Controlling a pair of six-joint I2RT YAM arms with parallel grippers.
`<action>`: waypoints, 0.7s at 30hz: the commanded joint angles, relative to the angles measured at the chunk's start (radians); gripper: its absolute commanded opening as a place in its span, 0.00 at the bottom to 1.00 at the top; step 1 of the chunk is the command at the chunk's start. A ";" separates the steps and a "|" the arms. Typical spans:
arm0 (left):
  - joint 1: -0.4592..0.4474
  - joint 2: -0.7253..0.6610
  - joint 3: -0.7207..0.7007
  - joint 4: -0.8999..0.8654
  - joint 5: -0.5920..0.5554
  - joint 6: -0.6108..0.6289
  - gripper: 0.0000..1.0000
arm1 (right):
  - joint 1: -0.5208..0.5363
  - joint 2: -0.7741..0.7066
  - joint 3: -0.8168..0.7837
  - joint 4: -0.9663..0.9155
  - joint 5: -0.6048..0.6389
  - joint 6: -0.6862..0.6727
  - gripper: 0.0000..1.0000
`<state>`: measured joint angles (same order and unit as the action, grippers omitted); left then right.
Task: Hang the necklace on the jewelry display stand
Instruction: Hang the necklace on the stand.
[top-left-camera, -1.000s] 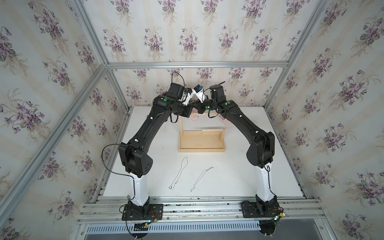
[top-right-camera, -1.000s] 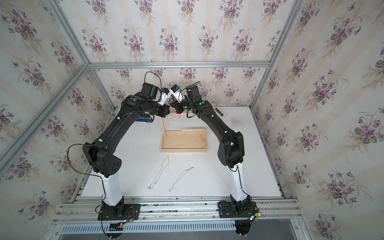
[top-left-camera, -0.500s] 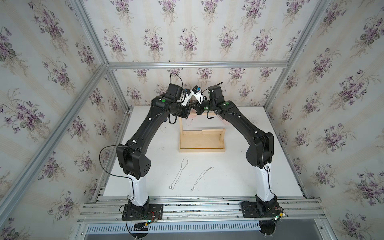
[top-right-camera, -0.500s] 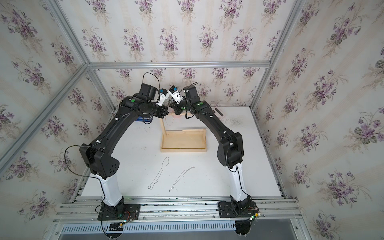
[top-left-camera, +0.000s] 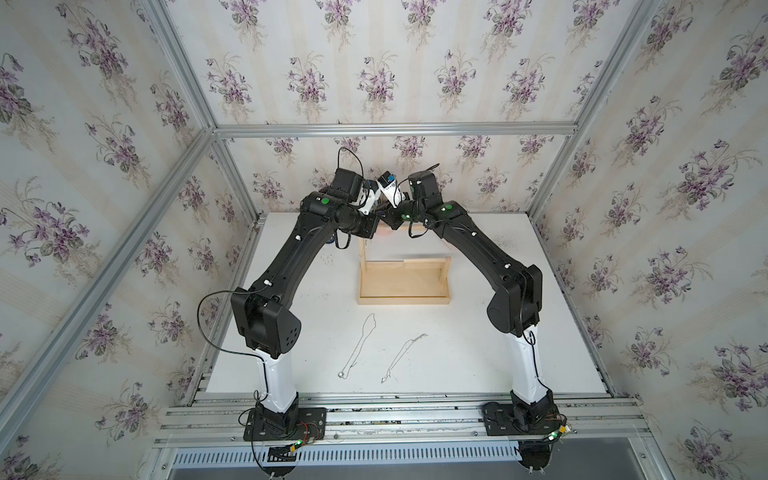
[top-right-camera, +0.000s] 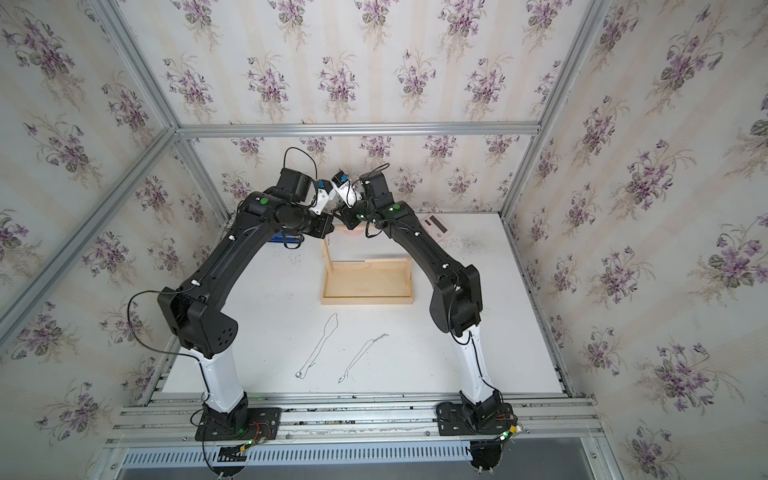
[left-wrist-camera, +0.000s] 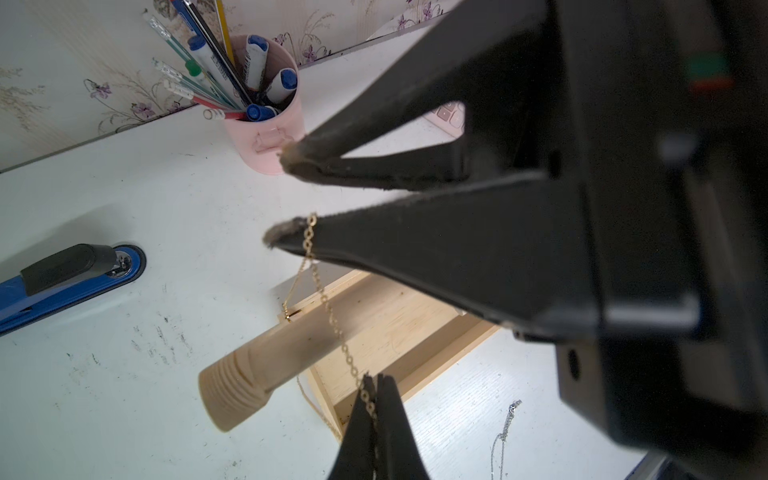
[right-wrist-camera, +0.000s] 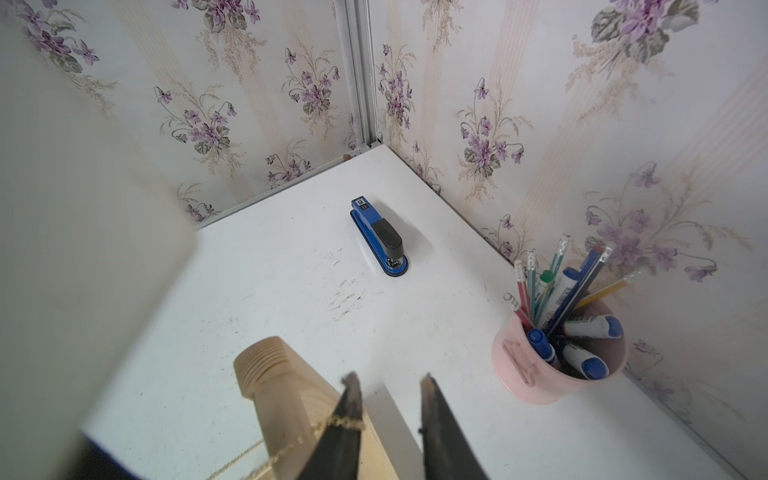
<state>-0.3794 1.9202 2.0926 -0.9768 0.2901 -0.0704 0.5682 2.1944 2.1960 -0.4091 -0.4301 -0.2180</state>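
We have the left gripper (left-wrist-camera: 374, 376) clenched on the gold necklace (left-wrist-camera: 328, 307), while the right gripper (right-wrist-camera: 388, 380) stands parted — the chain merely draped over one finger (left-wrist-camera: 374, 245). Between them the chain crosses above the end of the crossbar (left-wrist-camera: 266, 361) of the jewelry display stand (top-left-camera: 403, 297) — set mid-table, a blue stapler (right-wrist-camera: 380, 237) and pink pen cup (right-wrist-camera: 557, 370) behind it.

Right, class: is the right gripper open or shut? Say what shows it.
Open. The right gripper has its fingertips clearly apart; the necklace only drapes over one, unpinched.
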 joint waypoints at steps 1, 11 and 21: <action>0.002 0.008 0.011 0.042 0.013 0.006 0.00 | 0.009 -0.009 0.004 -0.015 -0.029 -0.036 0.40; 0.007 0.009 0.041 0.037 0.009 0.000 0.00 | 0.009 -0.112 -0.082 0.074 0.038 -0.015 0.59; 0.008 0.037 0.080 0.018 0.017 -0.003 0.15 | 0.003 -0.263 -0.300 0.219 0.149 0.014 0.61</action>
<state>-0.3714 1.9537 2.1670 -0.9657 0.2970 -0.0704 0.5747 1.9652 1.9335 -0.2646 -0.3180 -0.2295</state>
